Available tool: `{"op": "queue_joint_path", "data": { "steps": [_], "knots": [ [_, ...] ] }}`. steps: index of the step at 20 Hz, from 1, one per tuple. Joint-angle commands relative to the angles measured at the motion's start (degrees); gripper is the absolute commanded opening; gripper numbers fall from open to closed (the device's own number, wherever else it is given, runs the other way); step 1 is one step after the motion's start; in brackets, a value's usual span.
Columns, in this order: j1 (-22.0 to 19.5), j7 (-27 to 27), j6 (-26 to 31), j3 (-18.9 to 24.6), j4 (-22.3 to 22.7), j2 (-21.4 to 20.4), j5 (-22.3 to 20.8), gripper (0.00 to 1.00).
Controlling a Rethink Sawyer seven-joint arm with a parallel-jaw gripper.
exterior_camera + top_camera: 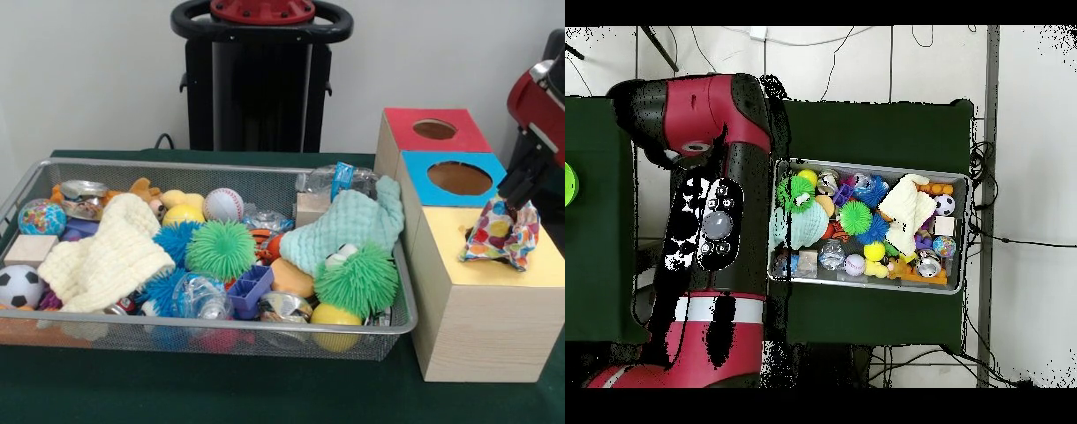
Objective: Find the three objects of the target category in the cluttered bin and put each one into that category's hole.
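Inside the wire bin (26, 181) lie two green spiky balls (221, 250), two blue spiky balls (175, 240), two knitted cloths (106, 256), one baseball (222, 204) and one small soccer ball (18, 286). Right of the bin stands one wooden box (481, 318) with three coloured tops, two showing round holes (459, 177).

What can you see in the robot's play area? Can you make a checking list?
Surface: dark green table cover.
Job's things: wire bin full of toys; wooden box with red section, blue section and yellow section; round holes show in red and blue.
Clutter: green spiky balls, baseball, soccer ball, cream cloth, mint cloth.
Gripper: gripper shut on colourful crumpled wrapper over the yellow section.
Cables: cords on the floor.
Surroundings: white wall.
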Motion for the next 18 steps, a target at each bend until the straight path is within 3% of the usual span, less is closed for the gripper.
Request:
{"op": "queue_joint_path", "data": {
  "steps": [1,18],
  "knots": [
    [-0.08,0.12,-8.11,4.95,12.58,1.50,-2.78,0.00],
    [0.40,0.90,-12.39,4.63,14.19,2.47,-2.22,0.00]
  ]
}}
